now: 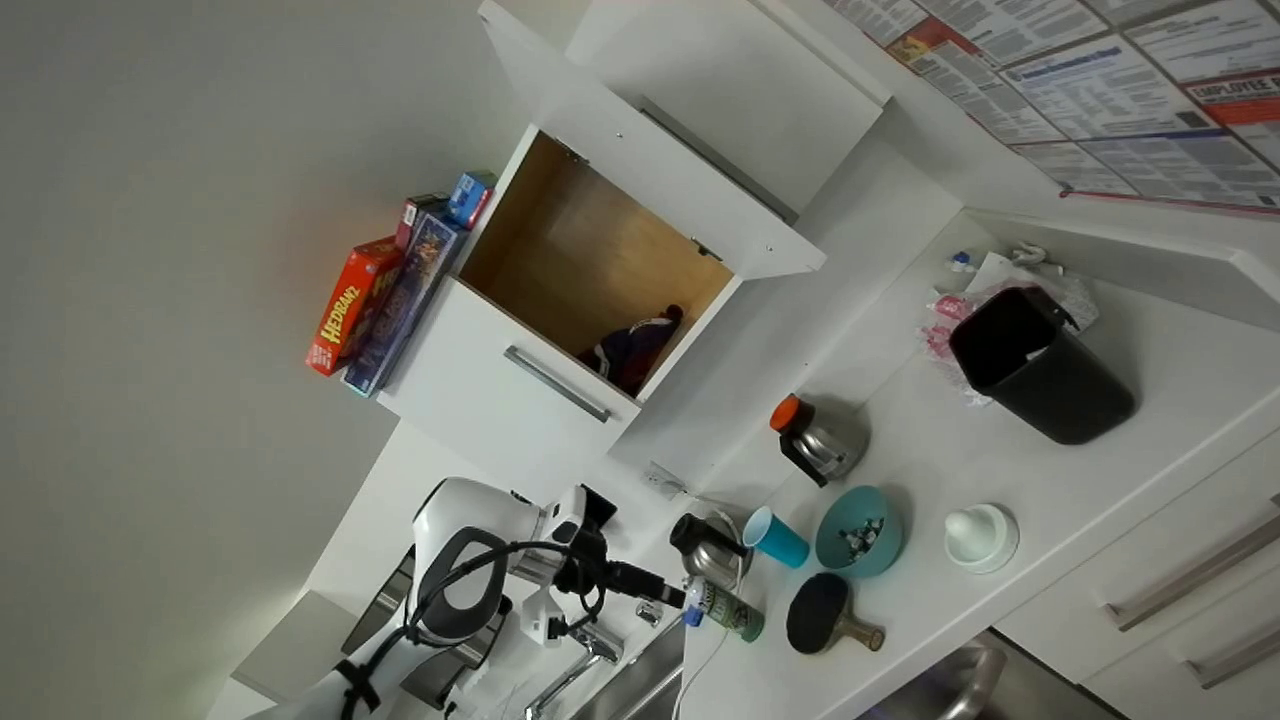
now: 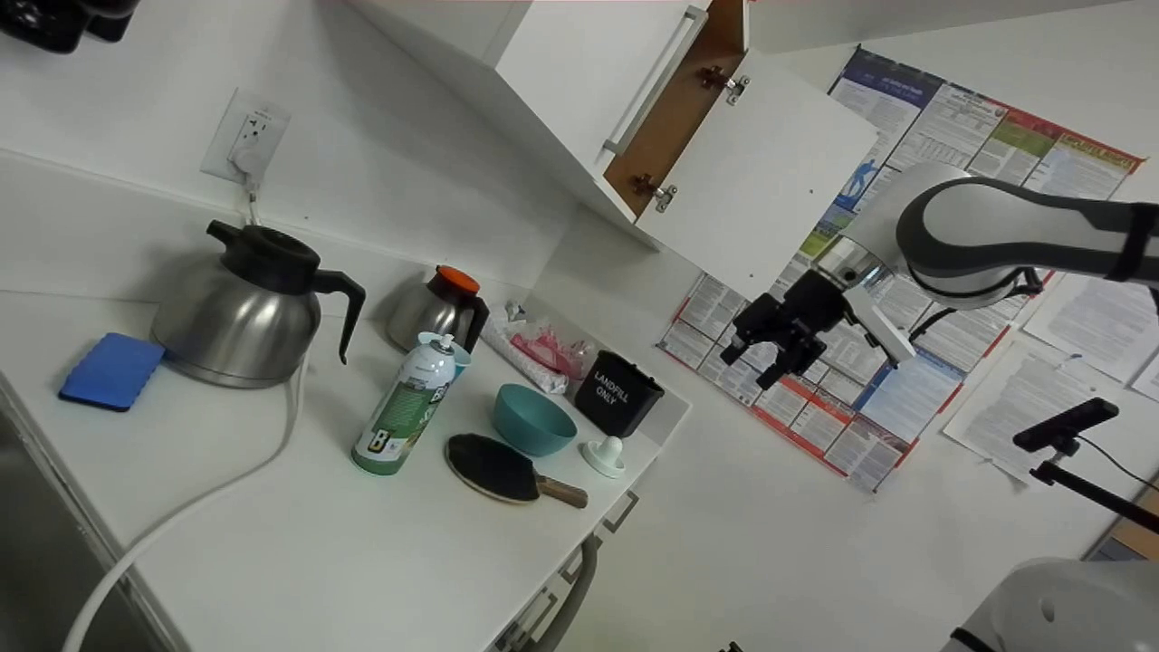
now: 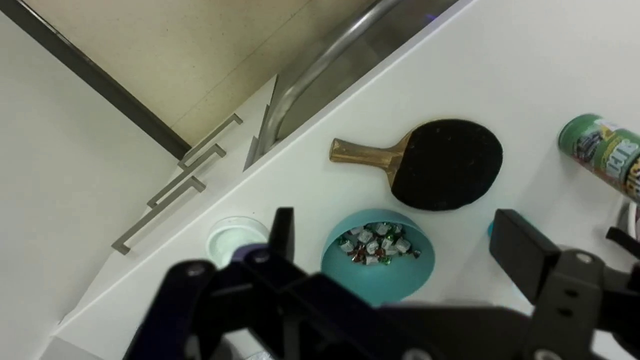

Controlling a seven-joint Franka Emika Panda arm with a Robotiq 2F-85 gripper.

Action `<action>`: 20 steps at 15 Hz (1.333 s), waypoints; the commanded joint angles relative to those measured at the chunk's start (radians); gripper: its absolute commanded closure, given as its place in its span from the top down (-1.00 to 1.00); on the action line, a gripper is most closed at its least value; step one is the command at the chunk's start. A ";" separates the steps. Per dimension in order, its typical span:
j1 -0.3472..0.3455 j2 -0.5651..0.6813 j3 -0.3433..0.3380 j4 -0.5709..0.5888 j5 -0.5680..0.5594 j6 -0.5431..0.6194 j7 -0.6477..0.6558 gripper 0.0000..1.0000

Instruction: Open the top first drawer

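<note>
The top first drawer (image 1: 1115, 580) is a white flat front just below the counter edge, with a slim silver bar handle (image 1: 1195, 572). Its front looks flush and shut. In the wrist view its handle (image 3: 158, 216) lies at the left, closest to the counter edge among several handles. My gripper (image 3: 392, 225) is open and empty, its black fingers wide apart, with the bowl visible between them. In both exterior views the gripper (image 1: 672, 594) (image 2: 750, 364) is up in the air, apart from the drawer. The drawer's inside is hidden.
On the counter are a teal bowl (image 3: 377, 280) of wrapped candies, a black paddle (image 3: 447, 165), a green spray can (image 2: 405, 412), a blue cup (image 1: 778, 540), a black bin (image 1: 1050, 370) and steel jugs (image 2: 244, 317). The wall cabinet's door (image 1: 650, 150) stands open.
</note>
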 commanded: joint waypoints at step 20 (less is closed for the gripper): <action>-0.150 0.402 -0.479 0.142 0.246 0.275 -0.428 1.00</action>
